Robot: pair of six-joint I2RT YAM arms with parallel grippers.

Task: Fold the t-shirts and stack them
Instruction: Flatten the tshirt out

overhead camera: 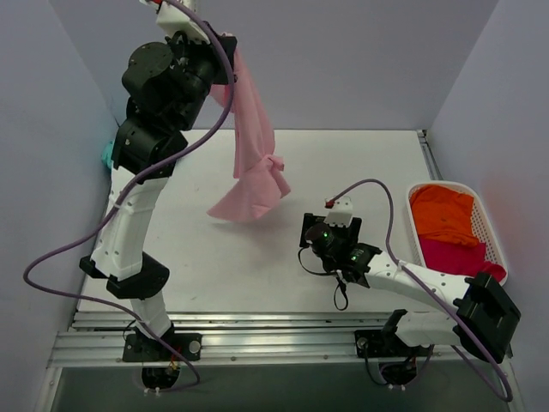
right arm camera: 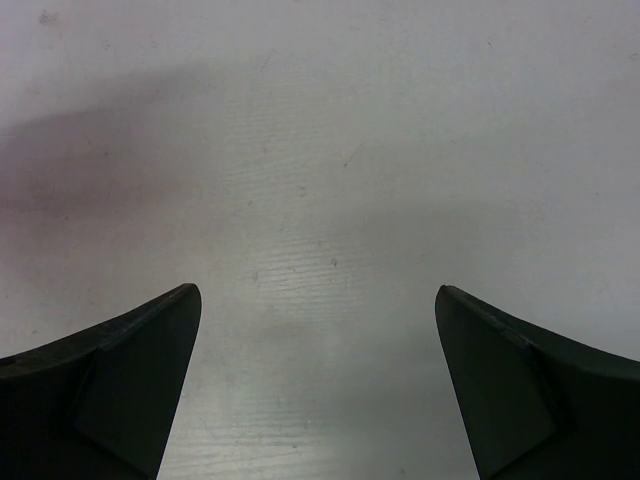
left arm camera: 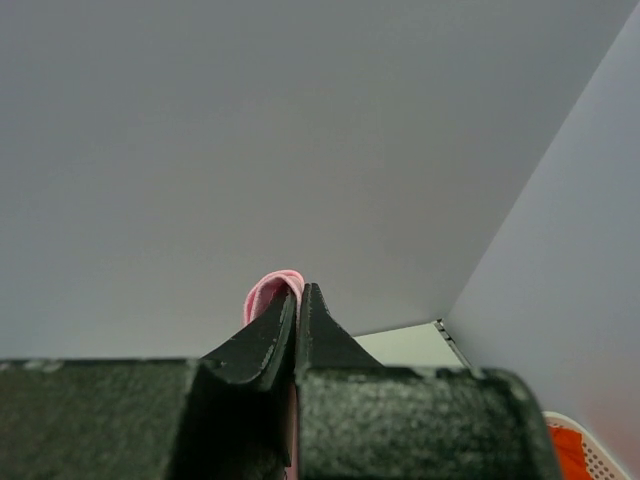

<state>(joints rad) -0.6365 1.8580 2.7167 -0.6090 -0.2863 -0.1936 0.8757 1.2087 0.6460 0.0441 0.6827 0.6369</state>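
My left gripper [overhead camera: 225, 45] is raised high near the back wall, shut on the top of a light pink t-shirt [overhead camera: 255, 146]. The shirt hangs bunched and twisted, and its lower end [overhead camera: 249, 202] is low over the white table [overhead camera: 360, 163]. In the left wrist view a pink fold [left arm camera: 272, 290] pokes out between the closed fingertips [left arm camera: 297, 292]. My right gripper [overhead camera: 328, 236] points down over the table's middle right and is open, with only bare table between its fingers [right arm camera: 315, 292]. A bit of teal t-shirt [overhead camera: 107, 154] shows at the left edge behind the left arm.
A white basket [overhead camera: 493, 232] at the right edge holds an orange t-shirt [overhead camera: 442, 215] and a magenta one [overhead camera: 455, 256]. Grey walls close in the back and both sides. A metal rail [overhead camera: 257, 330] with the arm bases runs along the near edge.
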